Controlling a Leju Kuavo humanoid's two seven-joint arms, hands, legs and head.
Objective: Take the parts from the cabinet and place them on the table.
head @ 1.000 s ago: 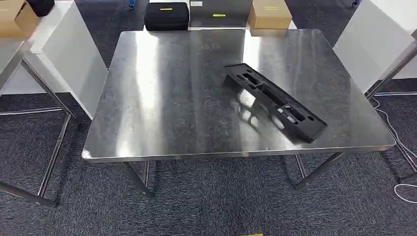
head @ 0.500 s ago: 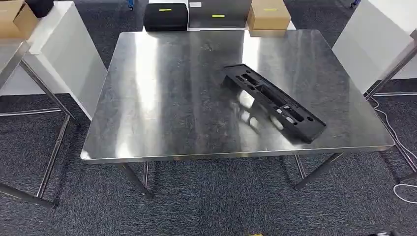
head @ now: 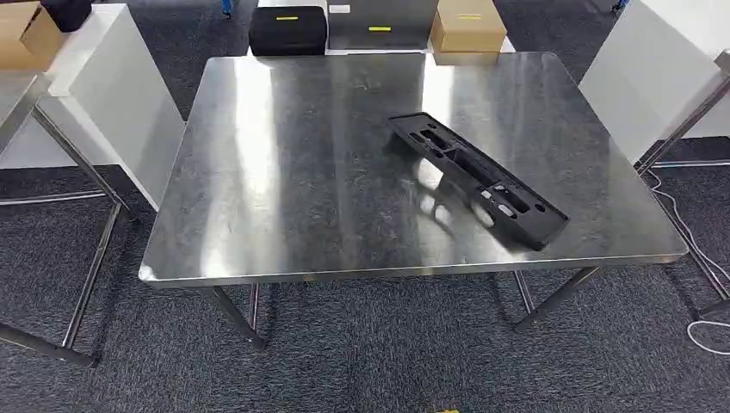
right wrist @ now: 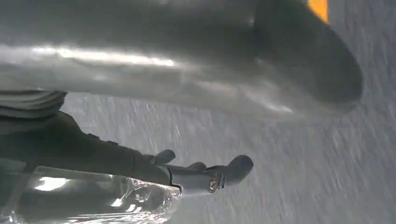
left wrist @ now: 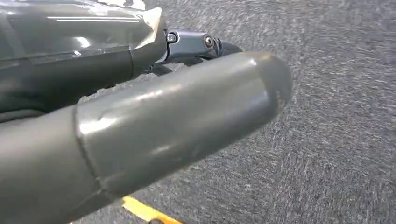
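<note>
A long black plastic part (head: pixel 478 179) with several cut-outs lies aslant on the right half of the steel table (head: pixel 293 172), its near end close to the front edge. The left wrist view has my left hand (left wrist: pixel 140 116) hanging over grey carpet, its thick thumb and darker fingers (left wrist: pixel 196 44) stretched out with nothing in them. My right hand (right wrist: pixel 140 70) also hangs over carpet, fingers (right wrist: pixel 233 170) extended and apart from the thumb, holding nothing.
Behind the table stand a black case (head: pixel 287 31), a grey case (head: pixel 381 24) and a cardboard box (head: pixel 467 26). White panels (head: pixel 112 95) (head: pixel 637 77) flank it, with another steel table (head: pixel 17 103) at the left. A white cable (head: pixel 702 249) lies on the floor at the right.
The whole head picture has shifted slightly: the camera moved, and the table sits a little further left and lower. The black part has kept its place on the table.
</note>
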